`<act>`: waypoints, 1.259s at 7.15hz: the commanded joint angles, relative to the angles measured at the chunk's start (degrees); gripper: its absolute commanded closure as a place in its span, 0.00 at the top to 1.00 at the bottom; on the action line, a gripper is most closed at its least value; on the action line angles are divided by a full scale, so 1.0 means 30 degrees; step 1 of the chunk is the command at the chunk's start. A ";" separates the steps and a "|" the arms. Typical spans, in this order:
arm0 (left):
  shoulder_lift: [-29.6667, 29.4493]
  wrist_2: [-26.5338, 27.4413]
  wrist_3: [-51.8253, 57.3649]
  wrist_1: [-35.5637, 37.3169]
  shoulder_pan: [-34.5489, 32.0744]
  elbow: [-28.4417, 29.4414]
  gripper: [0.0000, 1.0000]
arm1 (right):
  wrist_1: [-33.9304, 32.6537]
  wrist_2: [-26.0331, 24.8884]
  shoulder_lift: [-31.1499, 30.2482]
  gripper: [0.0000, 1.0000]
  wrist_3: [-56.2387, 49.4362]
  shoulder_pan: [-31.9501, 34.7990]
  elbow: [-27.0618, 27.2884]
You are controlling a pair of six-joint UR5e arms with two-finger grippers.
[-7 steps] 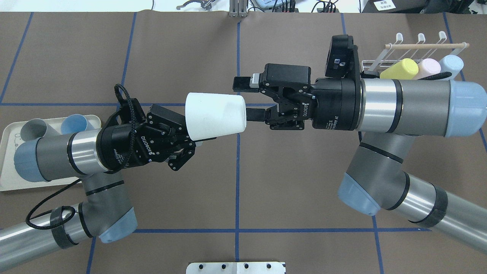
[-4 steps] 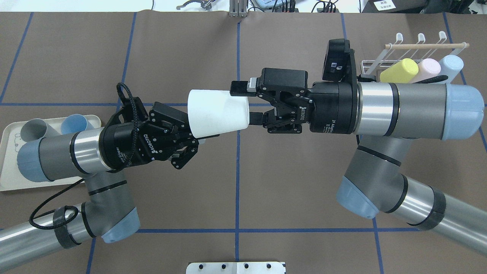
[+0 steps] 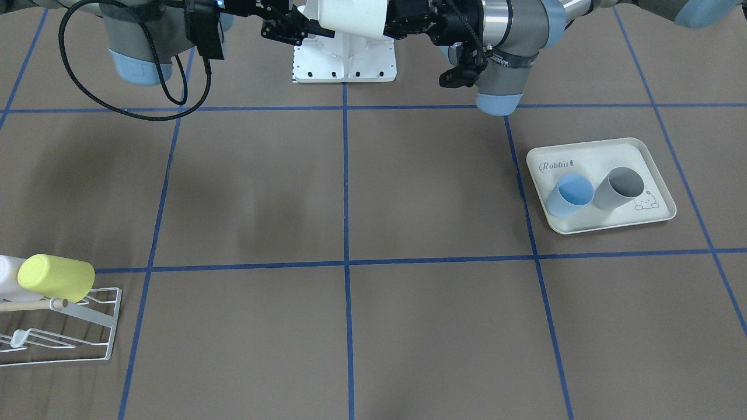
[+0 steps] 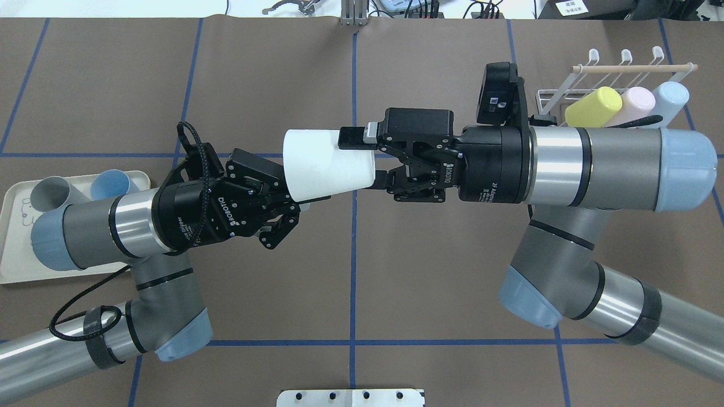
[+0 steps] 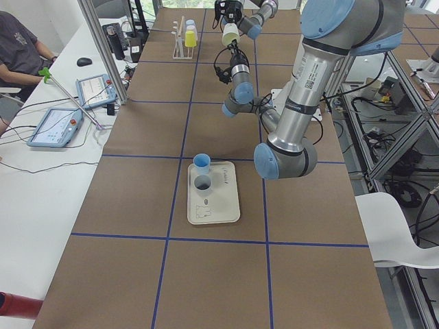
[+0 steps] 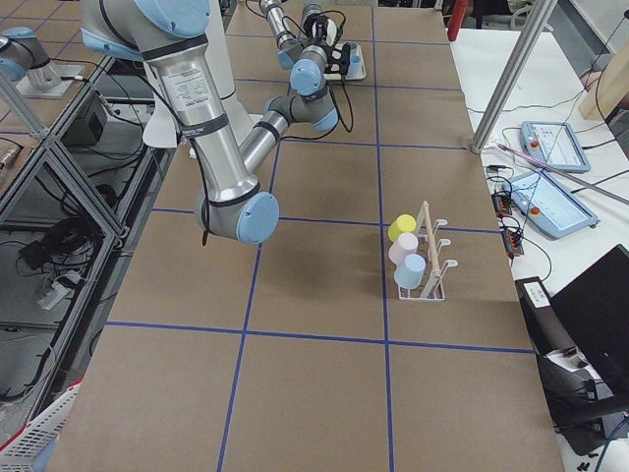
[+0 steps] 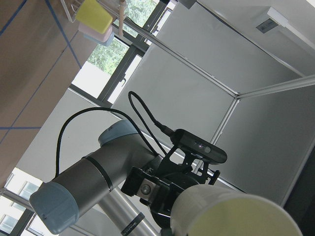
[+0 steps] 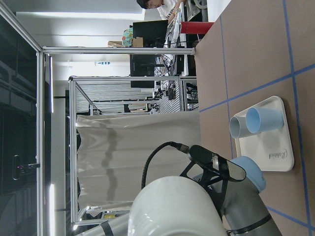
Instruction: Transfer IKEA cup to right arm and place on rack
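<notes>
ikea cup (image 4: 325,167), white, hangs on its side in mid-air over the middle of the brown tabletop (image 4: 254,73), between the two arms in the overhead view. the left end effector (image 4: 291,200) is clenched on the cup's wide rim. the right end effector (image 4: 356,159) is spread around the narrow end, one finger lying across the cup's upper side and the other at the lower corner of its base, not squeezed onto it. the rack (image 4: 546,99) stands at the far right, well apart from the white cup, and carries a yellow cup (image 4: 591,106), a pink cup (image 4: 636,102) and a pale blue cup (image 4: 670,96).

from the front, the ikea cup (image 3: 350,17) sits at the top edge above the white base plate (image 3: 344,64). a cream tray (image 3: 601,153) holds a light blue cup (image 3: 569,195) and a grey cup (image 3: 621,188), touching. the rack (image 3: 58,332) is at the lower left.

from the right end, the rack (image 6: 423,270) is near; the meeting arms are too small to judge.

in the left wrist view the ikea cup (image 7: 231,216) fills the lower right corner. in the right wrist view it (image 8: 172,206) bulges at the bottom, with the tray (image 8: 275,152) beyond.
</notes>
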 commanded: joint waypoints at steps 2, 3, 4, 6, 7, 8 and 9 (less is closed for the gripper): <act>-0.0006 0.0008 0.0023 0.0058 0.0002 0.0082 0.69 | 0.0260 0.0000 0.0000 0.40 -0.0010 -0.0007 0.0003; 0.0023 0.0008 0.0023 0.0087 0.0002 0.0024 1.00 | 0.0261 0.0000 0.0000 0.35 -0.0010 -0.0007 -0.0026; 0.0139 0.0008 0.0110 0.0088 -0.0056 -0.0064 1.00 | 0.0261 -0.0029 0.0000 0.34 -0.0010 0.0022 0.0003; 0.1479 -0.0109 0.0287 -0.0058 -0.1133 -0.0182 1.00 | 0.0115 -0.1017 0.0000 0.35 -0.0155 0.0052 0.0003; 0.1807 -0.0225 0.0287 0.0202 -0.2242 0.0050 1.00 | -0.0408 -0.1808 0.0000 0.35 -0.1085 0.0545 -0.0548; 0.2042 -0.0401 0.0316 0.0408 -0.3529 0.1038 1.00 | -0.2792 -0.1816 0.0087 0.36 -0.3675 0.1275 -0.0815; 0.2074 -0.2520 0.0316 0.0816 -0.5196 0.1976 1.00 | -0.4962 -0.1845 0.0088 0.36 -0.6050 0.1920 -0.0875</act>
